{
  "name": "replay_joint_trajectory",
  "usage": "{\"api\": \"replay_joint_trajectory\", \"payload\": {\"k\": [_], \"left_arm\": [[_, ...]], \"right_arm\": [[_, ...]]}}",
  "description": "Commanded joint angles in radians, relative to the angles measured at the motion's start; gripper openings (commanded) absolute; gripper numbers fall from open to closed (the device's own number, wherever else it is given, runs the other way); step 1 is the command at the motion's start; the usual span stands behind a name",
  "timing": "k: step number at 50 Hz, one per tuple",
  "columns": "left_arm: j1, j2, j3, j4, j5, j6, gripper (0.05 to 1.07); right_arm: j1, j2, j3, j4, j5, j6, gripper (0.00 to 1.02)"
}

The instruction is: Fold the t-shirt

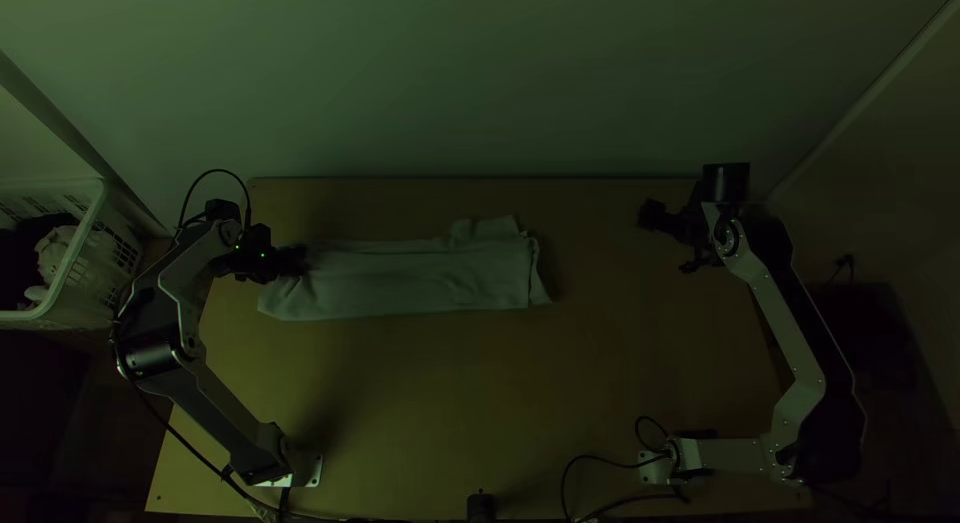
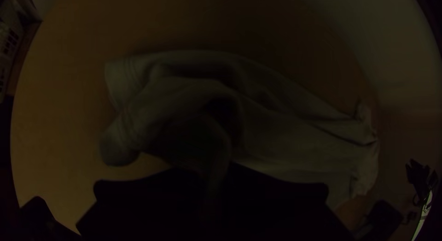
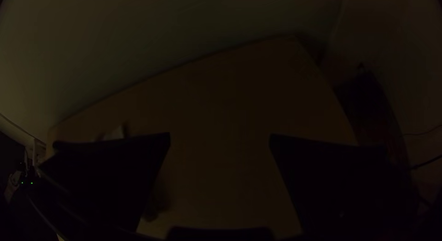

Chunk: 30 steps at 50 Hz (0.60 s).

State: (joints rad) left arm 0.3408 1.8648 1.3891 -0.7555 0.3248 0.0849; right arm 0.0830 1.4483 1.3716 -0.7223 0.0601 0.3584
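T-shirt (image 1: 420, 280) lies as a long, rumpled strip across the far left half of the table (image 1: 450, 403), one end bunched. The left arm (image 1: 215, 398) leans outward from its base, bends sharply at the elbow and turns inward, its gripper (image 1: 294, 261) clenched on cloth at the strip's left end. The right arm (image 1: 790, 328) angles outward, then up and back in; its gripper (image 1: 667, 241), jaws spread wide, points left, well apart from the shirt.
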Motion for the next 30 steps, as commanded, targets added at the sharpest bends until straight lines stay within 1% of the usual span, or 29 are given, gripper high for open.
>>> {"api": "replay_joint_trajectory", "payload": {"k": [1, 12, 20, 25, 30], "left_arm": [[0.029, -0.041, 0.071, -0.057, -0.053, 0.061, 0.08], [0.001, -0.088, 0.208, -0.239, -0.107, 0.075, 0.08], [-0.077, -0.136, 0.287, -0.337, -0.151, 0.064, 0.08], [-0.137, -0.142, 0.347, -0.401, -0.184, 0.038, 0.08], [-0.191, -0.141, 0.403, -0.452, -0.187, 0.012, 0.08]], "right_arm": [[-0.005, -0.034, -0.029, 0.024, -0.002, 0.007, 0.99], [-0.005, -0.037, -0.032, 0.026, -0.002, 0.007, 0.99], [-0.009, -0.046, -0.037, 0.026, 0.000, 0.004, 0.99], [-0.017, -0.054, -0.042, 0.026, -0.002, -0.001, 0.99], [-0.025, -0.060, -0.045, 0.026, -0.002, -0.004, 0.99]]}}
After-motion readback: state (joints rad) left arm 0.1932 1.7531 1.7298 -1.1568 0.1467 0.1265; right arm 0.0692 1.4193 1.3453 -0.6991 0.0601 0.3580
